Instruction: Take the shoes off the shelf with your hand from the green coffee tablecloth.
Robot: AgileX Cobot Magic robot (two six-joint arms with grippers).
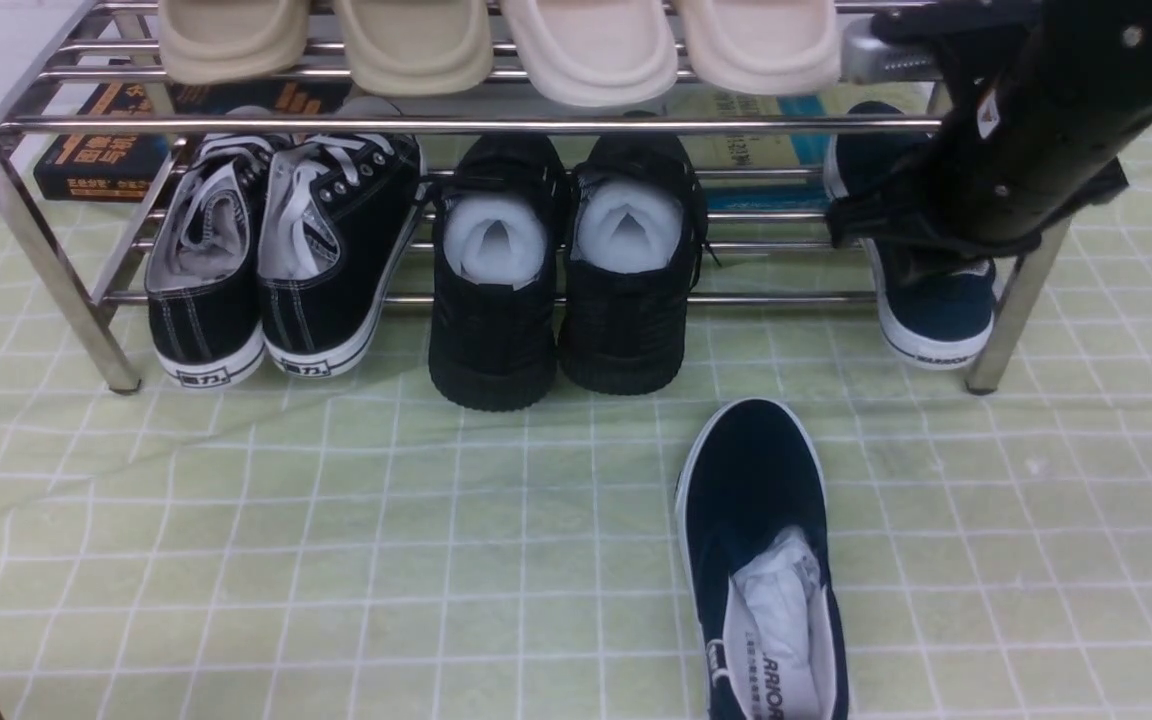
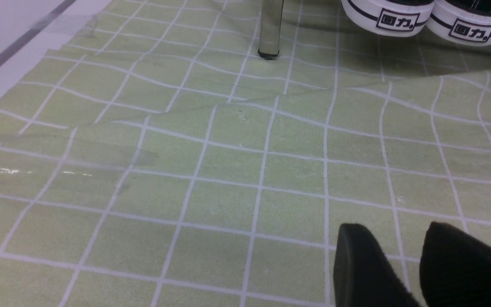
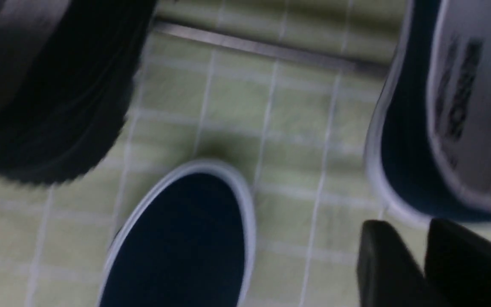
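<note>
One navy shoe (image 1: 751,480) lies on the green tablecloth (image 1: 236,520) at 5 o'clock. Its mate (image 1: 936,310) rests on the shelf (image 1: 456,125) lower tier at 3 o'clock. Right gripper (image 3: 407,232) is beside it; blur hides finger opening and any hold. Expect light, soft canvas: pinch the stiffer heel rim.

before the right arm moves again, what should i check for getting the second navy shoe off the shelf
1. First navy shoe down on the green tablecloth: ok.
2. Second navy shoe off the shelf: not ok, it sits on the lower tier.
3. Right gripper at the second navy shoe: ok, right beside its rim.
4. Grip on that shoe: cannot tell, the wrist view is blurred.
5. Bare cloth beside the first navy shoe for setting down: ok.
6. Left gripper clear of the shoes: ok, low over bare cloth.
</note>
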